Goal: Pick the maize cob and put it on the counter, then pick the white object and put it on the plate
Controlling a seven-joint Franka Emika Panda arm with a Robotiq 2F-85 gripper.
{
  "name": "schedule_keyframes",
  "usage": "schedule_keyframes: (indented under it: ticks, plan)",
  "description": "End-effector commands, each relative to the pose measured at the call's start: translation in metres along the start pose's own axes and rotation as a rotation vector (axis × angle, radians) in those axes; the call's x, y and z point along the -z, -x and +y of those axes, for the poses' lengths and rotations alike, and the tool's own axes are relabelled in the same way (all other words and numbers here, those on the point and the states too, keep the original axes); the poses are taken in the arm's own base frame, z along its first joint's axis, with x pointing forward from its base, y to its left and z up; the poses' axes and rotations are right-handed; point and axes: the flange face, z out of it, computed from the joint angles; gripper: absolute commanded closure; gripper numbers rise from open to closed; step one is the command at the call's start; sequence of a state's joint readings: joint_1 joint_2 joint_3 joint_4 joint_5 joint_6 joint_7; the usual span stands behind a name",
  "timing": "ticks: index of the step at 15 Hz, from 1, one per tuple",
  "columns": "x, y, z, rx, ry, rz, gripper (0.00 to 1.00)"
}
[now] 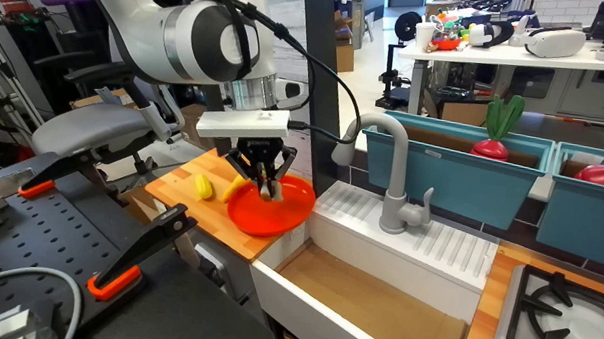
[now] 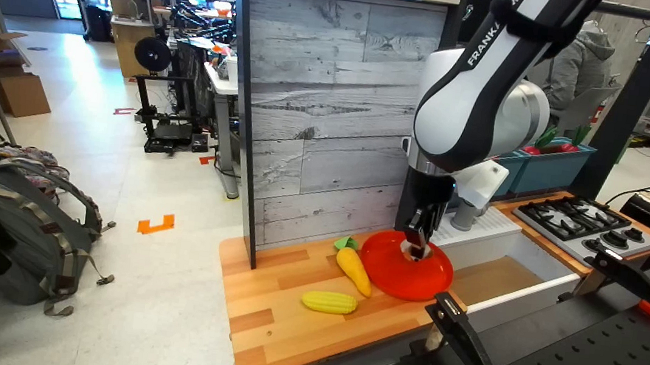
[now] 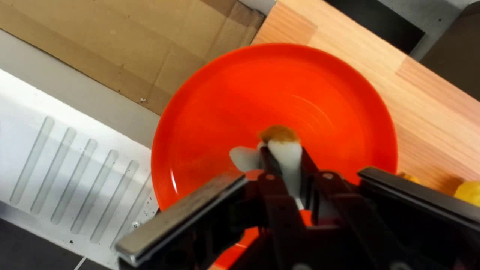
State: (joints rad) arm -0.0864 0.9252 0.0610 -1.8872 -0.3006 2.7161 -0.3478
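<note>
Pinching the white object (image 3: 288, 155), the nearly closed end effector (image 1: 270, 188) hangs over the plate (image 2: 396, 280); left of it, the worktop (image 2: 295, 338) bears the maize cob (image 2: 329, 302).

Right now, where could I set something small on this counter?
On the counter, bare wood lies between the maize cob and the end opposite the sink. It's crowded near the plate: tapered yellow piece alongside, end effector overhead.

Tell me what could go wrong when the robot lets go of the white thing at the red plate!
The white object might roll or stick when let go, because the gripper seems to pinch only part of it. The plate might tip if bumped, because its edge seems to poke out over the sink.
</note>
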Motion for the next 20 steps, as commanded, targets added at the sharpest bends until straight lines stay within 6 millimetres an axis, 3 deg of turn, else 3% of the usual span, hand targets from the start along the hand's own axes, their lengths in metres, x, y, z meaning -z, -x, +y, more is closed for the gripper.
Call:
schedule_keyframes:
  ticks: [1, 2, 4, 9, 11, 15, 20]
  plan:
    - [-0.02, -0.01, 0.005, -0.015, -0.024, -0.046, 0.96]
    - [-0.023, -0.01, 0.006, -0.018, -0.031, -0.057, 0.6]
    - [-0.026, -0.011, 0.008, -0.02, -0.039, -0.071, 0.52]
    - [-0.023, -0.013, 0.009, -0.022, -0.049, -0.081, 0.16]
    - [-0.012, -0.009, 0.006, -0.02, -0.046, -0.065, 0.01]
    - [0.015, 0.004, -0.004, -0.017, -0.011, -0.028, 0.0]
    - [0.064, 0.021, -0.028, -0.002, 0.014, -0.011, 0.0]
